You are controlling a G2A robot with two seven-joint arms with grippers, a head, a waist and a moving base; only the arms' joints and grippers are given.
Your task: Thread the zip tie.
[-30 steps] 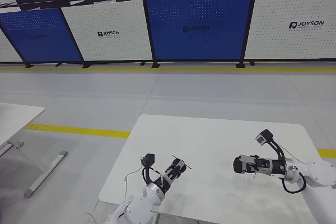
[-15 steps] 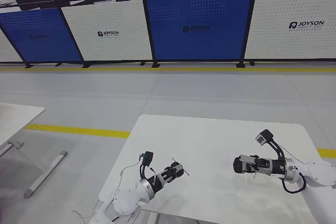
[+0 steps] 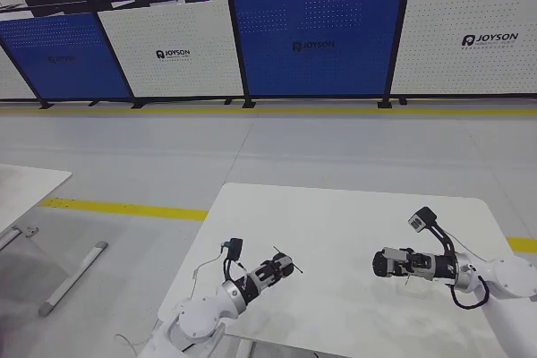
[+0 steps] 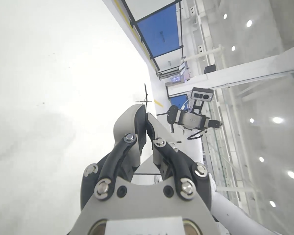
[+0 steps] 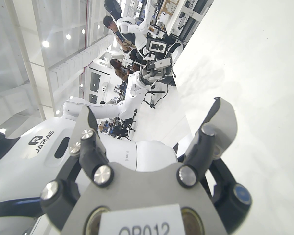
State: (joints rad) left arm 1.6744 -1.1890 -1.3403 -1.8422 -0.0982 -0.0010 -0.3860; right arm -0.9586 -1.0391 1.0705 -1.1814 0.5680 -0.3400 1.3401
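Note:
A thin black zip tie (image 4: 146, 94) sticks out past the tips of my left gripper (image 4: 145, 113), which is shut on it above the white table (image 3: 340, 224). In the top view the left gripper (image 3: 284, 266) sits near the table's front left edge, with the zip tie (image 3: 289, 261) showing as a short dark line across its tip. My right gripper (image 3: 377, 263) is at the table's right side, pointing toward the left one. In the right wrist view the right gripper (image 5: 154, 111) stands open with nothing between its fingers.
The table's front edge (image 3: 251, 333) runs just below the left arm. Another white table (image 3: 9, 192) stands to the left across the floor. Blue and white panels (image 3: 313, 45) line the back.
The left gripper has turned a little almost on the spot, still holding the zip tie. The right arm has kept still.

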